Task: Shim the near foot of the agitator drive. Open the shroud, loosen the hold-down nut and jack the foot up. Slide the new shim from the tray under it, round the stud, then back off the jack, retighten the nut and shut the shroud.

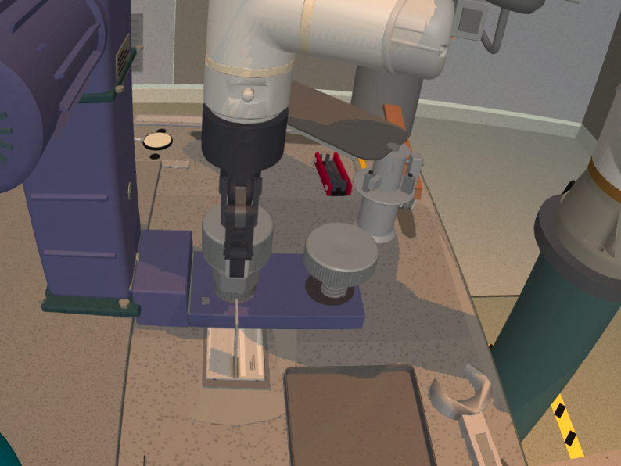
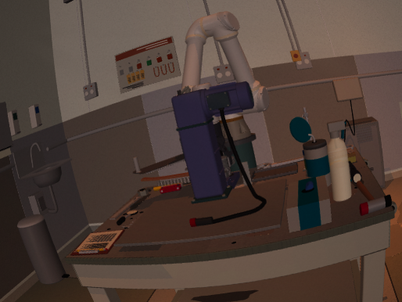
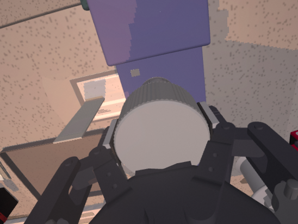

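The knurled grey hold-down nut (image 1: 237, 236) (image 3: 160, 127) on the left of the purple foot (image 1: 276, 296) is gripped by my gripper (image 1: 239, 251) (image 3: 160, 127), which comes straight down onto it. A second knurled knob, the jack screw (image 1: 340, 256), stands to its right on the same foot, raised on its thread. A thin grey shim (image 3: 80, 121) lies under the foot, its upright tab sticking out in front over a pale label plate (image 1: 236, 353). The tray (image 1: 358, 416) near the front edge is empty. The shroud (image 1: 346, 128) is swung open behind my arm.
The purple drive body (image 1: 70, 150) (image 2: 203, 144) rises just left of the foot. A grey post with clamps (image 1: 383, 200) and a red hex-key set (image 1: 332, 173) stand behind the jack. A spanner (image 1: 471, 406) lies right of the tray, beside a teal column (image 1: 552, 326).
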Controlling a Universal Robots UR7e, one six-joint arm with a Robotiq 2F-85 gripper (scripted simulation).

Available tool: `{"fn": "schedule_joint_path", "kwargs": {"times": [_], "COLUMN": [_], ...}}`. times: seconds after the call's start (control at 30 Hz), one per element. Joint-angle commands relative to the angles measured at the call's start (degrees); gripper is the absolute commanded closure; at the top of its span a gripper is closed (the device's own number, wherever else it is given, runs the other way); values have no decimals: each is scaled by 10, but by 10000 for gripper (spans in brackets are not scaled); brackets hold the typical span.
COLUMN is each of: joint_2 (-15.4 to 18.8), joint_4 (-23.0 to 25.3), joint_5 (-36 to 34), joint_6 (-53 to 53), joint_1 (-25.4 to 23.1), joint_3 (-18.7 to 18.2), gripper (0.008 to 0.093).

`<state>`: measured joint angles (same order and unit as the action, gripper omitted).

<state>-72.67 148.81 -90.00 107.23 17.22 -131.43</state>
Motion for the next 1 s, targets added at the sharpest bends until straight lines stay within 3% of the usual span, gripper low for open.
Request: {"fn": "schedule_joint_path", "kwargs": {"times": [0.0, 0.37, 0.97], "joint_2": [1, 1, 1], "joint_4": [1, 1, 1], "joint_5": [0, 0, 0], "joint_6": [0, 0, -42], "joint_1": [0, 0, 0], "joint_3": [0, 0, 0], "gripper": [719, 934, 934]}}
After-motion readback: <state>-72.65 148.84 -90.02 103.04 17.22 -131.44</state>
